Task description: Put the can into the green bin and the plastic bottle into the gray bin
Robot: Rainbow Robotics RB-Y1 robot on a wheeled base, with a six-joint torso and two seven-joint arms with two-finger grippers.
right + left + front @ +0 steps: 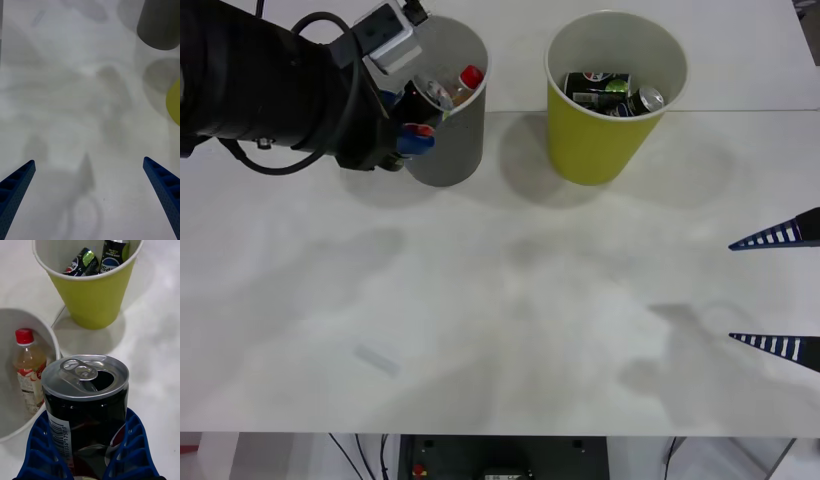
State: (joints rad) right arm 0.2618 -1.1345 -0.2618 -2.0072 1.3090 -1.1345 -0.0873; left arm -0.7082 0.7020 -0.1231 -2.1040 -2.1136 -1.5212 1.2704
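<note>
Can (pixel 88 405) sitting upright, clamped between left gripper (pixel 90 465) fingers, which I am holding beside gray bin (pixel 54 348) | green bin (pixel 93 296) beyond fingertips, its destination | plastic bottle (pixel 28 367) standing inside gray bin | right gripper (pixel 90 195) idling spread wide, empty.

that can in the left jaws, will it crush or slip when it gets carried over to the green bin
The can has its tab pushed in and its mouth open, so it is probably empty: light, and thin-walled enough to dent under a hard squeeze. The left gripper wraps it with ribbed blue fingers, which should limit slipping on the smooth wall. Dropped into the green bin, it would likely roll against the cans there.
</note>
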